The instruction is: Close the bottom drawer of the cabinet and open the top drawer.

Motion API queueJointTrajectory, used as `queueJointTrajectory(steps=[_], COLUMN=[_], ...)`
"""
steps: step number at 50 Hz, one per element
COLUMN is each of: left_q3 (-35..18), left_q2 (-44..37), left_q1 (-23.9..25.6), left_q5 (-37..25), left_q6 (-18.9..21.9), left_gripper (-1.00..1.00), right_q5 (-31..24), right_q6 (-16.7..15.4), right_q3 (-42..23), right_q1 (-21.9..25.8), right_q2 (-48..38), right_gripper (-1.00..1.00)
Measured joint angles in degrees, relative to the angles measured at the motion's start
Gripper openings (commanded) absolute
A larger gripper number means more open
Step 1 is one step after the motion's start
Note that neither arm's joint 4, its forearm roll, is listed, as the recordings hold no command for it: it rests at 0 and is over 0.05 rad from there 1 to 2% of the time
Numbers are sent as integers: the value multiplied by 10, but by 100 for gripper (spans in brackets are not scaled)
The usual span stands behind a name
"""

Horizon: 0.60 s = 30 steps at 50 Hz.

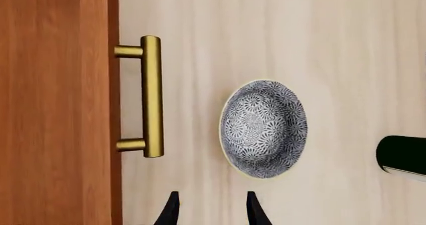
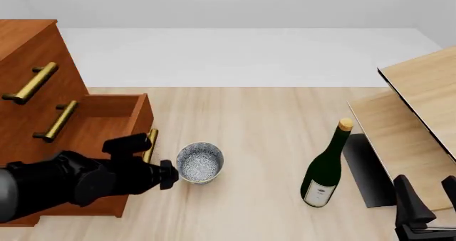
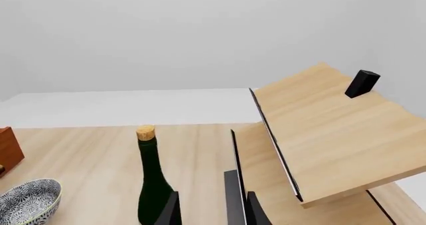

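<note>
The cabinet (image 2: 32, 54) fills the front view's left side, reddish-brown, with three stacked drawers, and everything else is placed from it. Its top drawer (image 2: 29, 64) sits flush with the cabinet face, brass bar handle (image 2: 30, 83) slanting across the front. The middle drawer's handle (image 2: 59, 121) lies just below that. The bottom drawer (image 2: 117, 123) is pulled out toward the table's middle, its open box and front panel standing clear of the cabinet face.

To the far right of the cabinet stands pale light-wood furniture (image 2: 420, 86) with tilted panels.

The left arm (image 2: 71, 179) lies across the front of the bottom drawer, reaching away from the cabinet, and its gripper (image 1: 209, 210) is level with the drawer's handle (image 1: 151, 96). The jaws are spread, nothing between them, just beside the handle and not touching it.

A green wine bottle (image 2: 324, 171) with a cork stands upright well apart from the cabinet, near the light-wood furniture.

The right gripper (image 3: 209, 210) sits low at the corner farthest from the cabinet, jaws spread and empty, pointing past the bottle.

A blue-patterned bowl (image 2: 199, 162) rests on the table just beside the bottom drawer's front, close to the left gripper.
</note>
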<state>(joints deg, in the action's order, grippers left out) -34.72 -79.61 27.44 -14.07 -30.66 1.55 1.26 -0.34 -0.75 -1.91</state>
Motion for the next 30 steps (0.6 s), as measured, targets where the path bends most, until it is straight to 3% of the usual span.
queueJointTrajectory(steps=[13, 30], left_q3=[-1, -4], left_q2=[-34, -76], left_q1=[-33, -92], left_q5=[-3, -12], left_q6=[36, 114], left_gripper=[100, 100], right_q5=[-3, -5], right_q6=[0, -1], right_q3=[0, 0], right_q1=[1, 2], right_q2=[3, 6], right_gripper=[100, 100])
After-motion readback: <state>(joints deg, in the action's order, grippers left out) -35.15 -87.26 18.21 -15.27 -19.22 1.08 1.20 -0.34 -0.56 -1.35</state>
